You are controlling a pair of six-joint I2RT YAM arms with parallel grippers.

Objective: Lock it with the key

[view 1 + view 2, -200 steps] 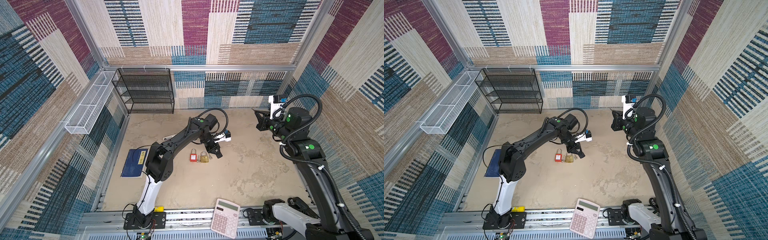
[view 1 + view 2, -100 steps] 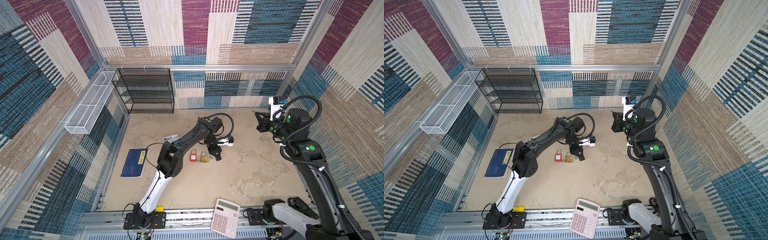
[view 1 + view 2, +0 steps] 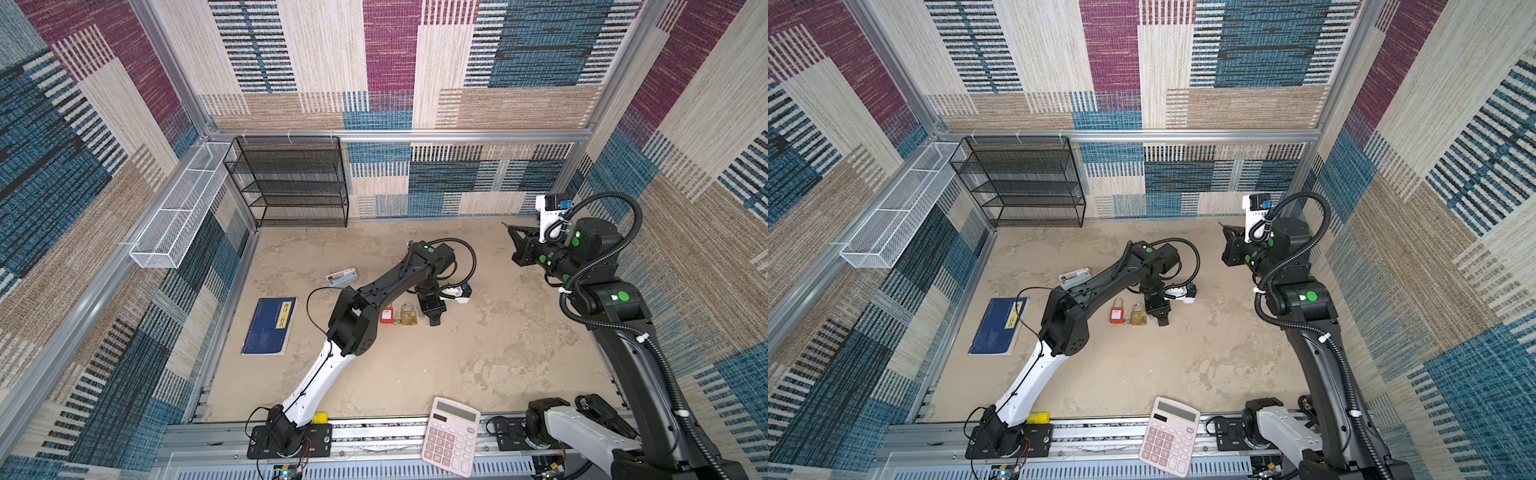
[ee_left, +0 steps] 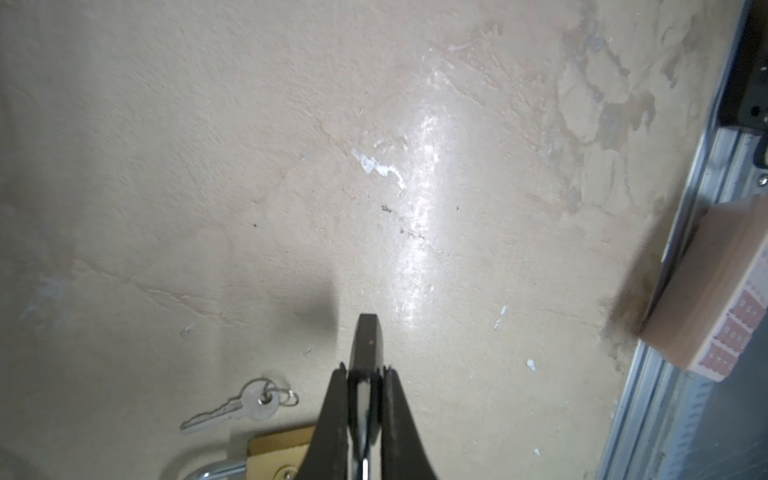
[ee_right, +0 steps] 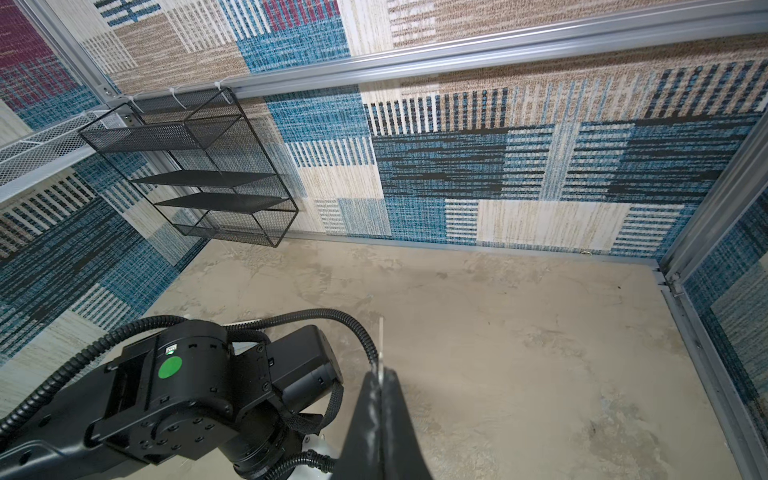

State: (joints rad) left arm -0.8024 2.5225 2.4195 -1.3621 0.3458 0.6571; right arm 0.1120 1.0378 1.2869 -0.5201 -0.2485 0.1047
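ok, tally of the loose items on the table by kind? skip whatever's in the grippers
padlocks: 2 (red padlock, brass padlock)
loose keys: 2
blue notebook: 1
pink calculator, at the front edge: 1
small grey-white device: 1
total: 7

Beige tabletop [image 3: 478, 365]. Holds red padlock [image 3: 387, 316], brass padlock [image 3: 409, 316], two keys [image 4: 245, 409] at centre; blue book [image 3: 270, 326] at nine o'clock.

Padlock [image 4: 278, 453] half off-frame; calculator [image 4: 706, 291] blurry
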